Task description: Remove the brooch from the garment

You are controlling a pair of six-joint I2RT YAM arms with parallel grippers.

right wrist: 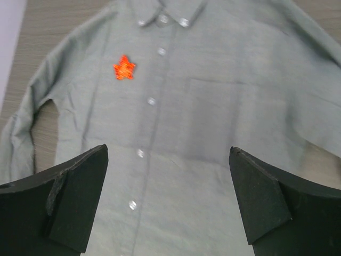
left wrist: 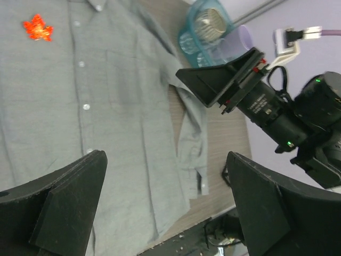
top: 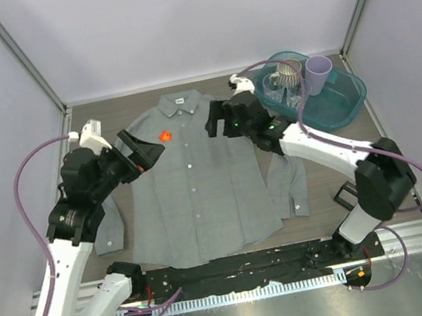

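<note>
Brooch (top: 165, 136) lies uncovered inside garment (top: 201, 192) shoulder edge.

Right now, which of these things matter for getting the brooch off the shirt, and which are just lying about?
In the job: red-orange brooch, grey button-up shirt.
Just lying about: teal basin, purple cup, clear glass.

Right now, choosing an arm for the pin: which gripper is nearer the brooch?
Left. The left gripper is open just left of the brooch in the top view; the right gripper is open farther off, across the garment buttons.
</note>
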